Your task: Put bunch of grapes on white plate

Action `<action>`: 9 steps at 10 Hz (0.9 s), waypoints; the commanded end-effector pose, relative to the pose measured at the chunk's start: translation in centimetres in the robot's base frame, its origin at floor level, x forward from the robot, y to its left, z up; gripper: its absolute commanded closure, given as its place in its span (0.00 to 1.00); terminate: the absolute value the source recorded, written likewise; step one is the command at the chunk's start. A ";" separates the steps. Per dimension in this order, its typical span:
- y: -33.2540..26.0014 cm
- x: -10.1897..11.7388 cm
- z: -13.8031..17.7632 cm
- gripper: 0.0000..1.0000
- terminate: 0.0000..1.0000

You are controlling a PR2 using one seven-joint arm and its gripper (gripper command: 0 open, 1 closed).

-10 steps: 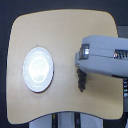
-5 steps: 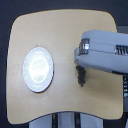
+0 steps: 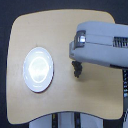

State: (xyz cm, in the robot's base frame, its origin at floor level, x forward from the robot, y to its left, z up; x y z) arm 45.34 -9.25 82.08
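Note:
The white plate (image 3: 38, 69) lies on the wooden table (image 3: 60, 30) at the exterior view's left, with nothing on it. The bunch of grapes (image 3: 77, 71) shows as a small dark cluster about a plate's width to the right of the plate. The arm's bulky grey body (image 3: 97, 42) reaches in from the exterior view's right, and its gripper (image 3: 76, 64) points down right over the grapes. The dark fingers merge with the dark cluster, so I cannot make out whether they are closed on it or whether the grapes touch the table.
The table's rounded edge (image 3: 15, 95) runs close behind the plate on the exterior view's left. A light grey frame with cables (image 3: 65, 120) stands below the front edge. The arm hides much of the table's right side.
The arm has shifted toward the exterior view's left, nearer the plate. The dark cluster under it sits slightly further left and up than before.

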 end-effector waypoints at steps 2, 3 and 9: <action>8.9 -0.7 5.3 1.00 0.00; 11.6 -1.4 5.1 1.00 0.00; 23.4 -5.2 3.3 1.00 0.00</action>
State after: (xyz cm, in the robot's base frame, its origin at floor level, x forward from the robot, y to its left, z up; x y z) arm 42.79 5.55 86.85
